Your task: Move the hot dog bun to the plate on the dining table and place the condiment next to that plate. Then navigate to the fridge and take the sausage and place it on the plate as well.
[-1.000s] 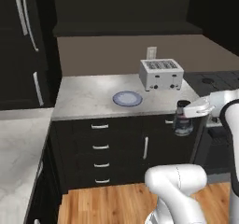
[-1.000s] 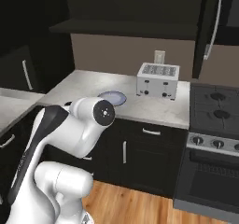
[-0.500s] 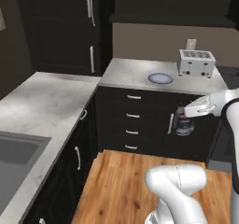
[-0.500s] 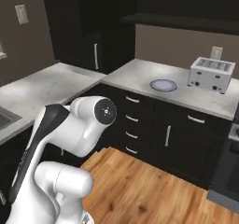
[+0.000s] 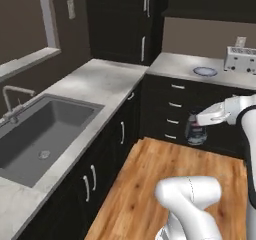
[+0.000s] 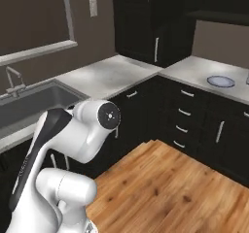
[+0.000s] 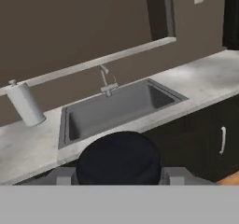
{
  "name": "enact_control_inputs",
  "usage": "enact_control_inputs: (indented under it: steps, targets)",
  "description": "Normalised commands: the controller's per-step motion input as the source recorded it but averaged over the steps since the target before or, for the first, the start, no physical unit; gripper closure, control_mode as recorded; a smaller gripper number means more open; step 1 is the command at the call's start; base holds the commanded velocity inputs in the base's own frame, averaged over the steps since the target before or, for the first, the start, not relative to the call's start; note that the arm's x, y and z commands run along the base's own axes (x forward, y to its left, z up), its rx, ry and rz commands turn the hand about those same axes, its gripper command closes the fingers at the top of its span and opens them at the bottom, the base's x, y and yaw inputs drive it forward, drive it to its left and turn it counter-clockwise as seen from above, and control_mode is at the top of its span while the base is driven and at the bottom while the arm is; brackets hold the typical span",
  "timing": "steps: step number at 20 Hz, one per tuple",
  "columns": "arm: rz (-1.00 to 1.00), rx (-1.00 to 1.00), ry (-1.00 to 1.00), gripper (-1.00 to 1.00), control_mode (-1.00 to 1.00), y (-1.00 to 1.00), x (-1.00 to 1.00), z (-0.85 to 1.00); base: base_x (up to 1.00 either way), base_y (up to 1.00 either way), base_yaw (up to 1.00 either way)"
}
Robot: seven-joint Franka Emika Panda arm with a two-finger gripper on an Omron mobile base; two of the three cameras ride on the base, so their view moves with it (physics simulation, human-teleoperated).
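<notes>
The condiment jar (image 5: 195,132) hangs upright, clamped between the gripper (image 5: 199,120) fingers, its dark lid (image 7: 118,158) right against the hand. The arm reaches out level, well above the wood floor (image 5: 180,169); the sink (image 7: 112,108) lies ahead, the dining table nowhere visible yet.

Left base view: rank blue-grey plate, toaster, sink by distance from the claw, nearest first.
1. blue-grey plate: on the counter beyond the claw, which holds the condiment.
2. toaster: farther back, right of the plate.
3. sink: far left, across the floor.
</notes>
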Motion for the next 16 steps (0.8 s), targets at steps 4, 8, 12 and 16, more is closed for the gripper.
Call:
enact_control_inputs:
  steps: [4, 8, 12, 16]
  targets:
    - [0.0, 0.0, 0.0, 1.0, 1.0, 0.0, 0.0, 0.0, -1.0, 0.69, 0.42]
    - [0.0, 0.0, 0.0, 1.0, 1.0, 0.0, 0.0, 0.0, -1.0, 0.72, 0.43]
    - [0.0, 0.0, 0.0, 1.0, 1.0, 0.0, 0.0, 0.0, -1.0, 0.77, 0.41]
    - [0.0, 0.0, 0.0, 1.0, 1.0, 0.0, 0.0, 0.0, -1.0, 0.95, 0.36]
